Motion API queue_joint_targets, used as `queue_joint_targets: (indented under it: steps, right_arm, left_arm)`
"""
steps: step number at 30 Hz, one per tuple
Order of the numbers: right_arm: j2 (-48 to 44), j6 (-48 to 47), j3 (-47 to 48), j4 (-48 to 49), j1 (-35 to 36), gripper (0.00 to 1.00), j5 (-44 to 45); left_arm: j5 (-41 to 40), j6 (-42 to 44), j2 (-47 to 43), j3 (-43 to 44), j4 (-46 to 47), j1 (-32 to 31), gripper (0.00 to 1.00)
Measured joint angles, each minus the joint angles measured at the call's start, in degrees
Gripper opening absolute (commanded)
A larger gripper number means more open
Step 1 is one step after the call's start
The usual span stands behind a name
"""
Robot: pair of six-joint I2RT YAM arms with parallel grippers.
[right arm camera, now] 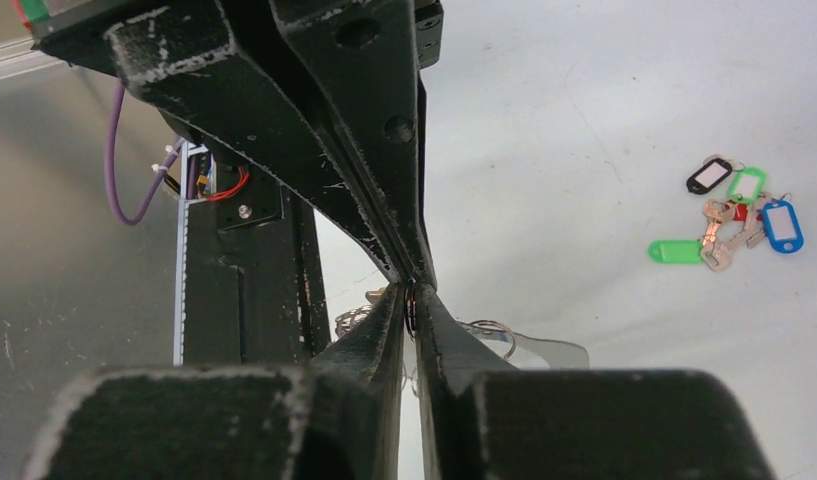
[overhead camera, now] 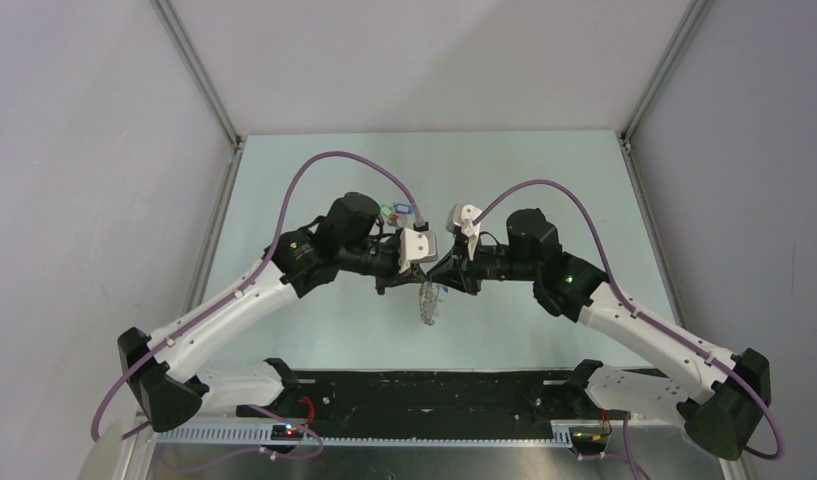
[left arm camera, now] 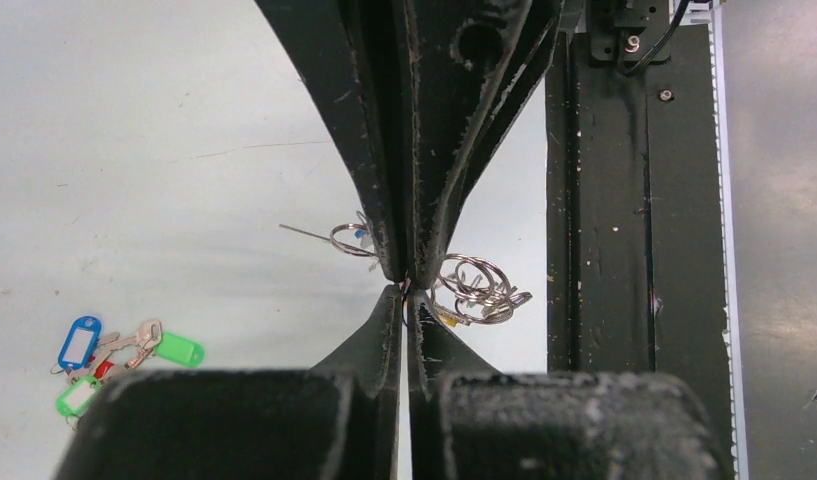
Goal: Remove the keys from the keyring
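The keyring (overhead camera: 429, 305) hangs in the air between my two grippers, above the middle of the table. My left gripper (left arm camera: 406, 292) is shut, with a thin wire of the keyring pinched at its tips. Bunched silvery rings (left arm camera: 479, 290) dangle just to its right. My right gripper (right arm camera: 411, 295) meets it tip to tip and is shut on a small dark ring. The pale loop band (right arm camera: 554, 350) curves away below it. Loose keys (left arm camera: 134, 343) with blue, green and red tags lie in a cluster on the table, also in the right wrist view (right arm camera: 724, 232) and behind the left arm (overhead camera: 399, 212).
The black base rail (overhead camera: 424, 395) runs along the near table edge. Grey enclosure walls stand left, right and behind. Purple cables (overhead camera: 314, 170) arch over both arms.
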Motion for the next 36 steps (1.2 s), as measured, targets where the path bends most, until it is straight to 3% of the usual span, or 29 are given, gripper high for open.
queue_joint_targets:
  steps: [2,14,21,24,27,36]
  right_arm:
    - [0.09,-0.17,0.00,0.04,0.13,0.00,-0.17]
    - [-0.92,-0.11,-0.48,1.49,0.59,0.00,0.48]
    - [-7.80,4.72,-8.17,13.03,-0.81,0.00,1.20]
    - [-9.94,7.08,-11.13,18.64,-0.90,0.00,2.01]
    - [-11.15,9.18,-14.12,24.61,-0.90,0.00,2.97]
    - [-11.39,11.50,-16.46,32.52,-0.83,0.00,4.15]
  left_arm:
    - [0.07,0.00,-0.02,0.00,-0.02,0.00,0.00]
    - [0.11,-0.28,-0.74,0.02,0.04,0.00,0.09]
    - [0.50,-1.20,-1.09,0.04,1.42,0.00,0.12]
    - [0.66,-1.60,-1.09,0.04,1.42,0.02,0.04]
    - [1.73,-1.68,-1.09,0.04,1.42,0.09,0.02]
    - [4.48,-2.12,-1.14,0.22,1.42,0.57,0.28]
